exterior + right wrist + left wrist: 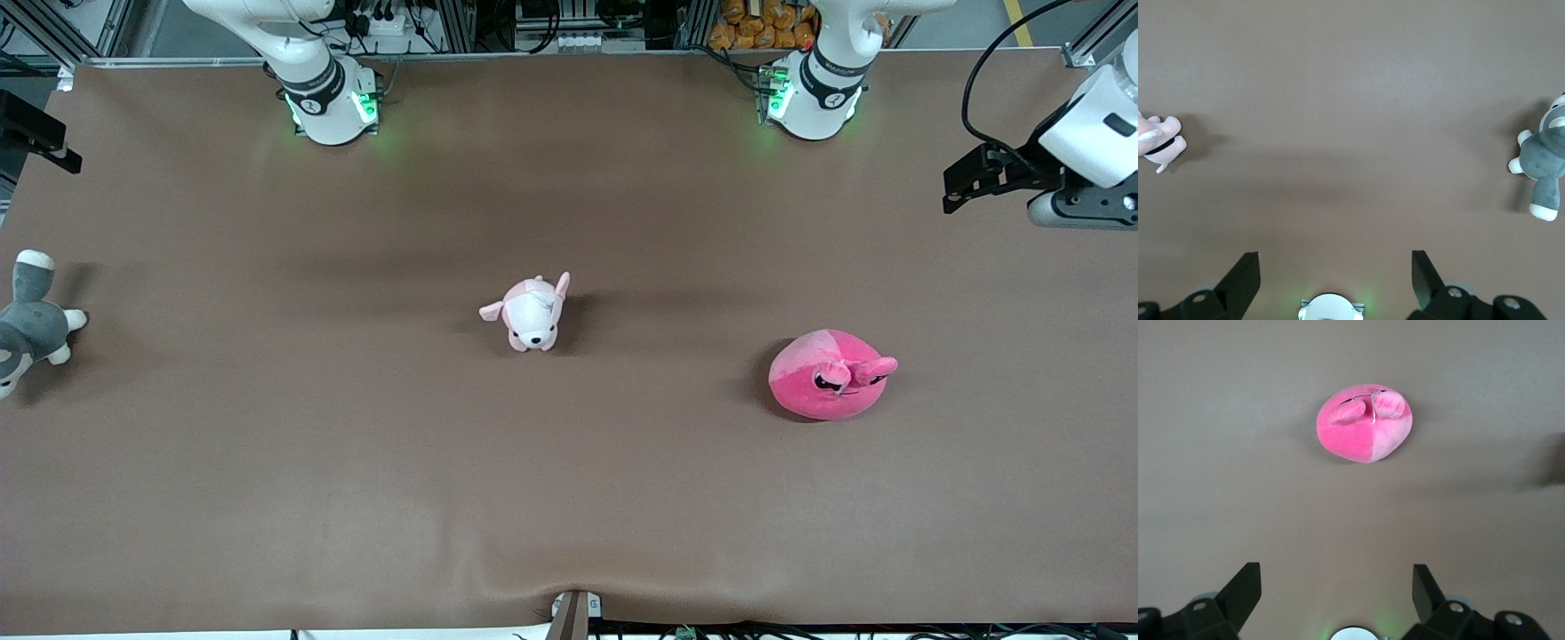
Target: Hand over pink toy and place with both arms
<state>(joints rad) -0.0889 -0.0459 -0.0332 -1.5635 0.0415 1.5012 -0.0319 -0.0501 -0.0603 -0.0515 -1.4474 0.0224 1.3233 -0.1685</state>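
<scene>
Overhead, the left arm's black two-finger gripper (1336, 587) hangs high above the brown table cover (267, 498), its jaws spread wide with nothing between them. The round hot-pink plush toy with a lighter pink patch, floppy ears and dark half-lidded eyes (831, 374) sits on the cover well below and ahead of that pincer, apart from it, toward the left arm's end of the table. Seen from the left wrist, the toy (1364, 422) lies ahead of the open fingertips, ears up, slightly off the pincer's centre line.

The right arm's black two-finger gripper (1335, 267) waits equally high, jaws likewise apart and empty, over bare cover between a small pale pink-and-white puppy plush (532, 313) and a grey-and-white plush (30, 322); both lie well clear of it.

Risks, judged from this arrangement:
- The blob is wide and soft; jaws closing across its full girth may slip off, or pinch only an ear, so it dangles and drops during the handover.
- A descent not centred on the toy could push it aside across the cover.
- The puppy plush lies nearest the middle; a careless reach by the right arm could take the wrong pink toy.
- At the exchange, early release by the left pincer would let the toy fall.
</scene>
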